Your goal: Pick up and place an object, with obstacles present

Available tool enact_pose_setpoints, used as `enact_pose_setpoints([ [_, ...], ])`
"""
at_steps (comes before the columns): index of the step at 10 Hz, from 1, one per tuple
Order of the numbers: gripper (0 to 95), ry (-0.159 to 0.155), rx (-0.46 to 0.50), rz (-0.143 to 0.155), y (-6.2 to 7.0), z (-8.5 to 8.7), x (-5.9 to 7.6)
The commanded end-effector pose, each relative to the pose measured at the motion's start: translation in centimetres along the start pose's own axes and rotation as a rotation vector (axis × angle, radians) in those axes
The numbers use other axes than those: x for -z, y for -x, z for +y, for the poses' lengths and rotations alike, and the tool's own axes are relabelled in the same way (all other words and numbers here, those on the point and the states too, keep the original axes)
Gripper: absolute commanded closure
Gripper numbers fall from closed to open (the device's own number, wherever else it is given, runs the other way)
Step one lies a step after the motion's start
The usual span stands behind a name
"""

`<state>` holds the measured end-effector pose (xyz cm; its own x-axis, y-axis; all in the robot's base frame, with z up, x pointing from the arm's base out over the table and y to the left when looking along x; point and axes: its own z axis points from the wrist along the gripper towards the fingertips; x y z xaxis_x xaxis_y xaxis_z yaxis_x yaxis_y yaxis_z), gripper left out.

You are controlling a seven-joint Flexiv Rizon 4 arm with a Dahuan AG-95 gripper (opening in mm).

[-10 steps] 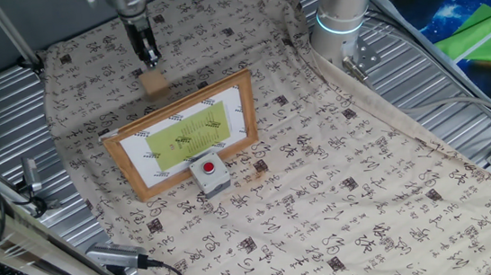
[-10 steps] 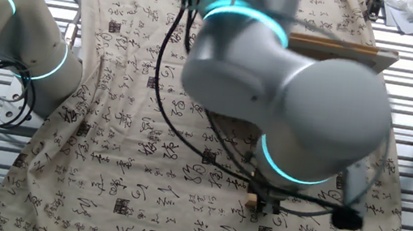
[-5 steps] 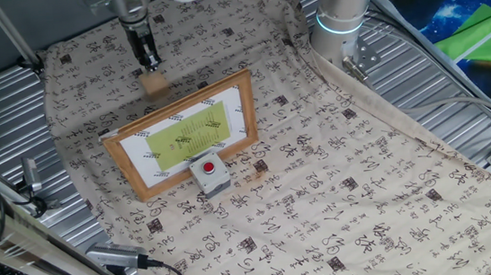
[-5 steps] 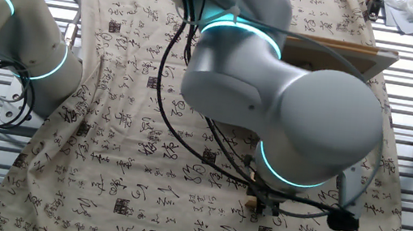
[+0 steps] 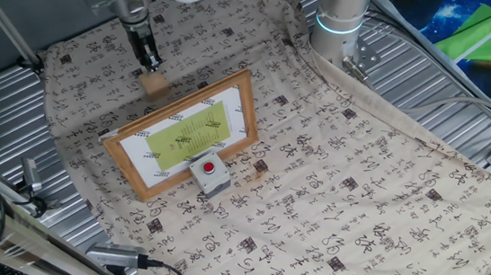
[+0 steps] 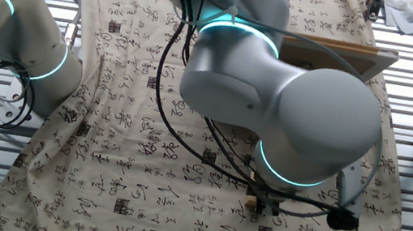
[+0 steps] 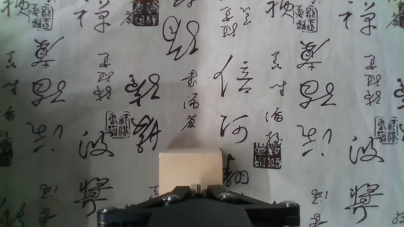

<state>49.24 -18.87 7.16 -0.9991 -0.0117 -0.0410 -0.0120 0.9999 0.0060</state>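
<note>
The light-tan wooden cube (image 5: pixel 153 81) sits on the patterned cloth just behind the picture frame's far edge. My gripper (image 5: pixel 149 65) hangs straight above it, fingers together, tips just over its top. In the hand view the cube (image 7: pixel 190 167) lies flat on the cloth directly beyond my closed gripper (image 7: pixel 199 188), not between the fingers. The wooden picture frame (image 5: pixel 182 134) with white mat and yellow-green print lies in front of the cube. The grey box with the red button (image 5: pixel 209 173) stands at the frame's near edge. In the other fixed view my arm hides the cube almost fully.
The patterned cloth (image 5: pixel 350 191) covers the table, with ribbed metal around it. The arm's base (image 5: pixel 342 11) stands at the back right. A cable and metal clamp (image 5: pixel 121 256) lie at the front left. The frame's edge (image 6: pixel 340 47) shows behind my arm.
My gripper shifted very slightly over the cube a second ago and has since held still. The cube, frame and button box have not moved.
</note>
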Motion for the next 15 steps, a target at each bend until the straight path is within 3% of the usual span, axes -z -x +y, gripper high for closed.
enact_pose_setpoints([
  [1,0.0,-0.007,0.022,-0.01,-0.2,0.0,0.0],
  [3,0.0,-0.003,0.026,-0.031,-0.2,0.0,0.1],
  [9,0.0,-0.004,0.026,-0.041,-0.1,0.1,-0.1],
  [15,0.0,-0.004,0.025,-0.052,0.2,0.3,-2.2],
])
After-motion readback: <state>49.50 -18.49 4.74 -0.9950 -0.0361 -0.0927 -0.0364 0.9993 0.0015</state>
